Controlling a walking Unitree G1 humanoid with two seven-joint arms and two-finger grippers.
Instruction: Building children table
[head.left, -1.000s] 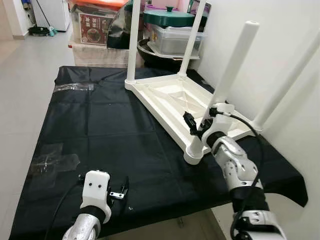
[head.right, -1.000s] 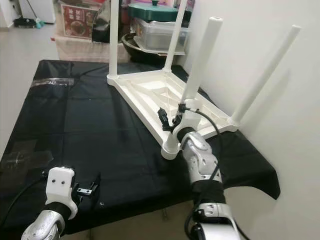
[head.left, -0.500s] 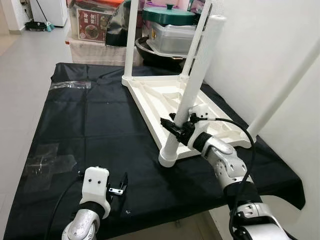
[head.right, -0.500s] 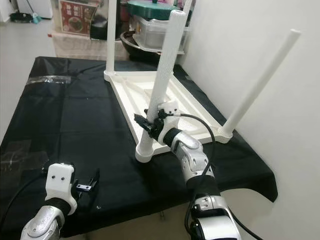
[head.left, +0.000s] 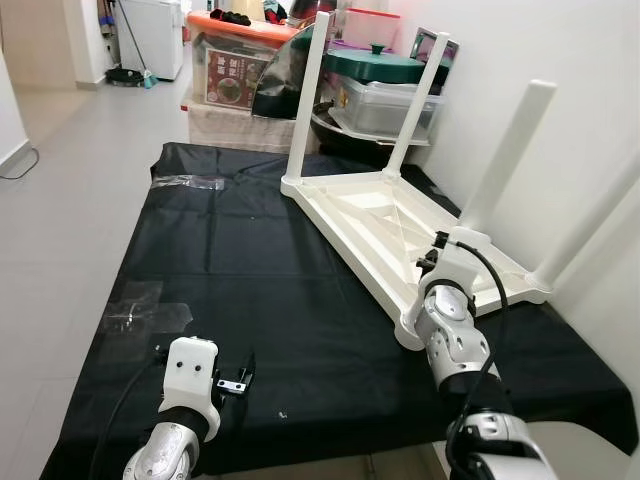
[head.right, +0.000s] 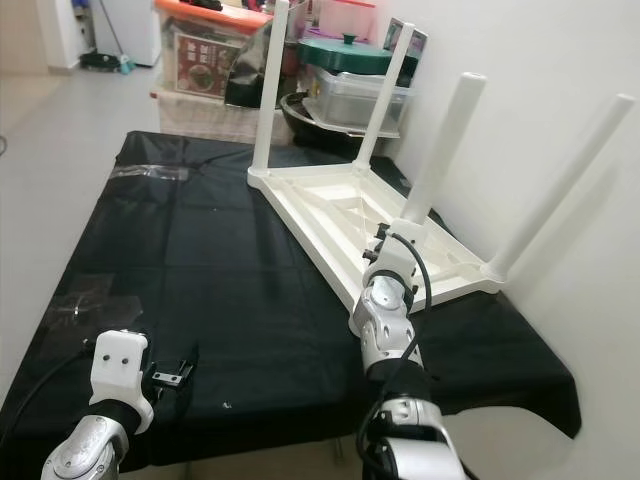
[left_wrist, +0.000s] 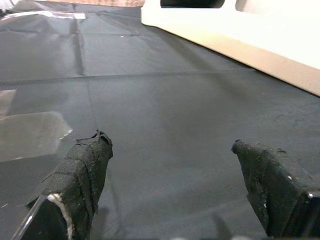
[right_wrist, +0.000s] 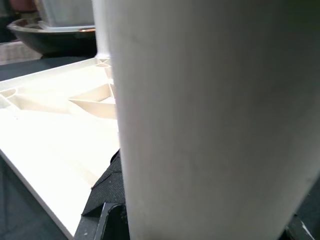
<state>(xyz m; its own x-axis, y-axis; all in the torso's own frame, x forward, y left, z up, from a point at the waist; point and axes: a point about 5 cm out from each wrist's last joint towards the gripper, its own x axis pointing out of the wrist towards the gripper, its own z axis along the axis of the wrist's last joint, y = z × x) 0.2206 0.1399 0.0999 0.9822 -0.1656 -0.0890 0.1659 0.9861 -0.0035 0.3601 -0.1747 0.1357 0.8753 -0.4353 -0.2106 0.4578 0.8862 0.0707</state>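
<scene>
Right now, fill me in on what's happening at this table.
A white children's table lies upside down on a black cloth with all four legs fitted. The right gripper is clamped around the near leg low down, by its socket. The left gripper hovers open over the cloth, holding nothing.

The upturned children's table (head.left: 400, 215) and its legs (head.left: 505, 160) look like smooth, slightly glossy white plastic. A matt black cloth (head.left: 230, 270), creased, covers the tabletop. Clear glossy tape (head.left: 150, 312) patches it.
</scene>
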